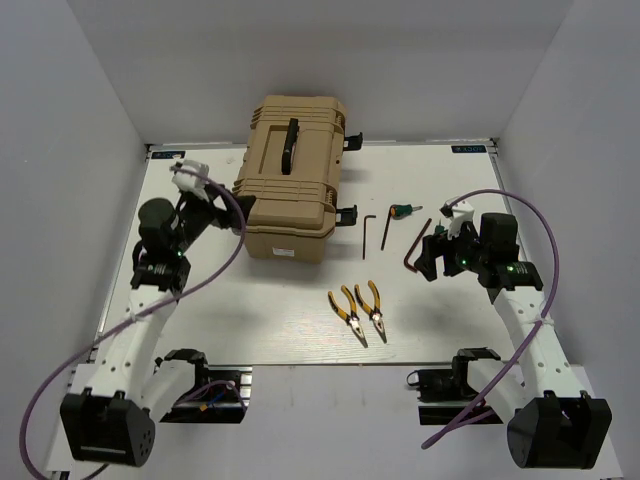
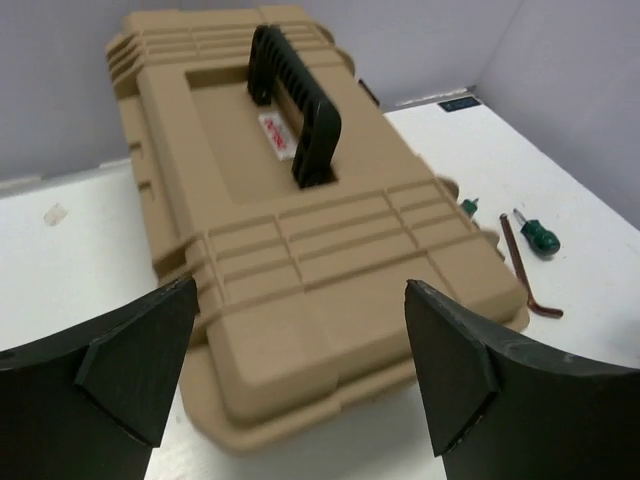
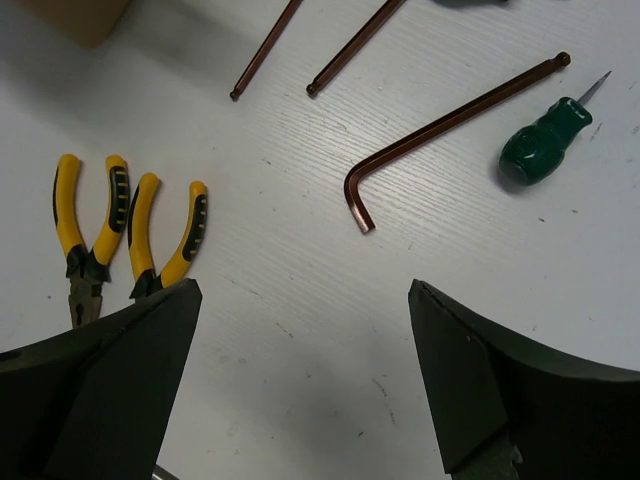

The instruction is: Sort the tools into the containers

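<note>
The tan toolbox [image 1: 293,185] lies shut at the back left, its black handle [image 2: 296,112] on top. My left gripper [image 1: 222,212] hovers open and empty at its left end; the ribbed lid [image 2: 300,240] shows between the fingers. Two yellow-and-black pliers [image 1: 347,316] [image 1: 375,311] lie side by side at the front centre. A dark hex key [image 1: 366,232] and a green-handled screwdriver [image 1: 400,211] lie right of the box. My right gripper [image 1: 432,256] hangs open over bare table, near a second hex key [image 3: 440,130], a green screwdriver [image 3: 545,150] and the pliers [image 3: 90,225].
Black latches [image 1: 349,214] stick out of the toolbox's right side. Grey walls close the table in at the back and on both sides. Two thin dark rods [image 3: 355,45] run off the top of the right wrist view. Cables loop beside both arms.
</note>
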`<state>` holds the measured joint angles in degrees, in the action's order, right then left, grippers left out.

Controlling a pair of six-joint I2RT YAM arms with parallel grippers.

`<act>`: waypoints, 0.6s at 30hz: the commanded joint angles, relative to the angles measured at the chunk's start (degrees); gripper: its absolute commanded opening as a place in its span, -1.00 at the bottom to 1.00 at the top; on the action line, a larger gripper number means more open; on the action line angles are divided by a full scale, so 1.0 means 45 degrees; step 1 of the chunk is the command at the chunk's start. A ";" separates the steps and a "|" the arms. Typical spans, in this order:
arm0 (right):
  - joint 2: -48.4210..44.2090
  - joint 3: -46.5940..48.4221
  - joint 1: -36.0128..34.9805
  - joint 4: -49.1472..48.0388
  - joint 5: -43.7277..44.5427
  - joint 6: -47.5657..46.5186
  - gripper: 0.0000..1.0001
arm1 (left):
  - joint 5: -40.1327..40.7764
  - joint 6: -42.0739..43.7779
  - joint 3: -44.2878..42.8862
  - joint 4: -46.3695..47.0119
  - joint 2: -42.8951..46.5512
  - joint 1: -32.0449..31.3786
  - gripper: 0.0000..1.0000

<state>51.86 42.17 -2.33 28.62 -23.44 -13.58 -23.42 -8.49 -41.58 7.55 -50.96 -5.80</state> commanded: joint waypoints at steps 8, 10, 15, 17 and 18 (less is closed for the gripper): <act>-0.0410 -0.0016 -0.0088 0.0260 -0.0591 -0.0475 0.81 | -0.1573 0.0069 -0.5521 -0.1871 -0.3633 -0.0312 0.82; -0.0488 -0.0113 -0.0049 0.0378 -0.0865 -0.0749 0.81 | -0.1573 0.0245 -0.6868 -0.2652 -0.4727 -0.0720 0.77; -0.0098 0.0236 -0.0047 0.0610 -0.0613 -0.0634 -1.00 | -0.0562 0.0832 -0.9545 -0.4253 -0.6661 -0.1580 0.10; 0.0096 0.0257 -0.0088 0.0593 -0.0572 -0.0595 -1.00 | -0.0072 0.1104 -1.0518 -0.5015 -0.7540 -0.2066 -0.60; 0.0136 0.0296 -0.0108 0.0612 -0.0514 -0.0517 -0.80 | 0.0550 0.1106 -1.0873 -0.5327 -0.7872 -0.2244 -0.79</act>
<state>51.81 41.98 -2.37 30.55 -25.71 -15.86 -25.82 -5.54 -85.80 -9.26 -83.90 -13.61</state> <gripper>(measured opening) 0.071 0.170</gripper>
